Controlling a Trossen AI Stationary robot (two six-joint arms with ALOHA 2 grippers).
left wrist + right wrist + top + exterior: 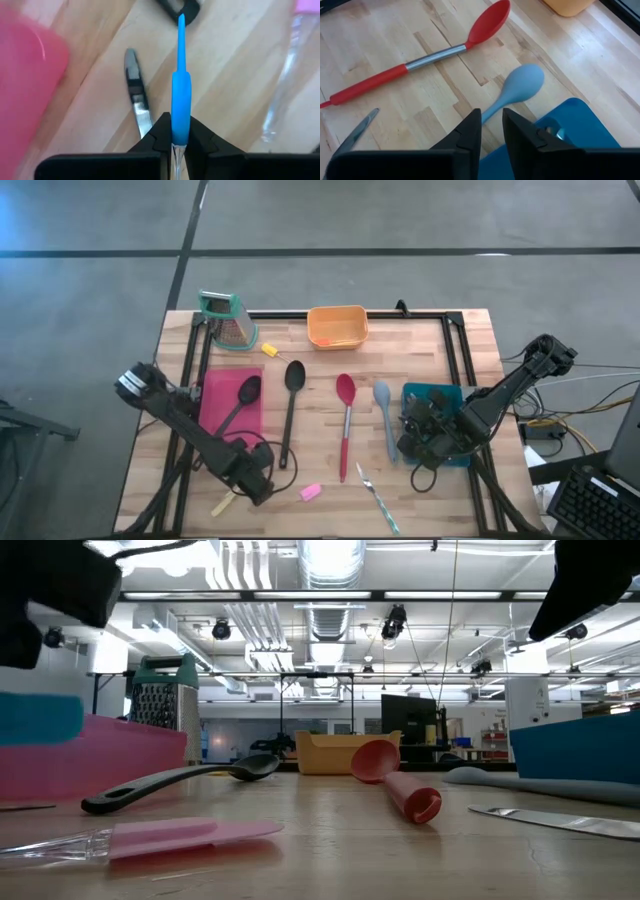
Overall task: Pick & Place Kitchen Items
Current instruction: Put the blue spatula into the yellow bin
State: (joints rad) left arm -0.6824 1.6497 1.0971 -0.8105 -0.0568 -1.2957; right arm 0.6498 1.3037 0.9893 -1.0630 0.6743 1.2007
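Blue tool (pixel 180 102) in left gripper (pixel 176 131)

Bright even overhead light, ceiling strip lamps (pixel 330 560) glaring (low view), soft shadows, nearest objects blurred

A pale wooden worktop (pixel 430 340) carries everything. Just beside the right gripper (pixel 412 435) lies a pale-blue spoon (pixel 384 420), a teal tray (pixel 440 395) under that arm. Past the spoon rests a red spoon (pixel 345 425), then a black spoon (pixel 291 410). A pink tray (pixel 218 395) sits by the left gripper (pixel 262 485), with a pink tool (pixel 310 493) just beside it. The orange tub (pixel 337 326) and grater (pixel 228 320) stand at the far edge.
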